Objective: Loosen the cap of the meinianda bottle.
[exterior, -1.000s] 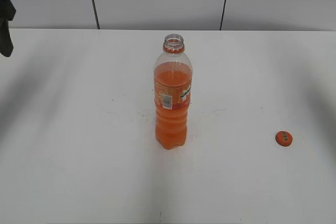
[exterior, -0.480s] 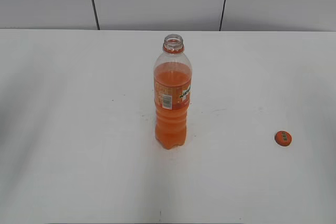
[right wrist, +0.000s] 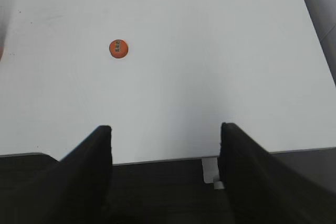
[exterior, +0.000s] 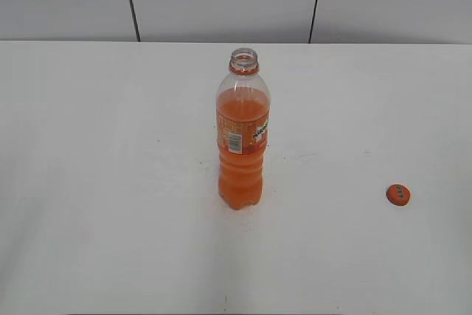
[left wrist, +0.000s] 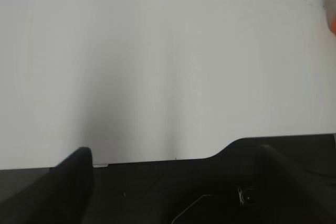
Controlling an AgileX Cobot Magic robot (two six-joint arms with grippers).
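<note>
You get even, bright, diffuse light across all 3 views, with no hard glare anywhere on the white table (exterior: 110, 182). In the exterior view the meinianda bottle (exterior: 243, 138) is sharp and throws only a faint, short shadow at its base. Your left wrist view is soft, with a broad grey shadow band running down the table's left half and an orange blur at the right edge. In your right wrist view the cap (right wrist: 118, 48) reads fairly crisp, while the dark right gripper (right wrist: 165, 150) fingers are blurred and underexposed.
</note>
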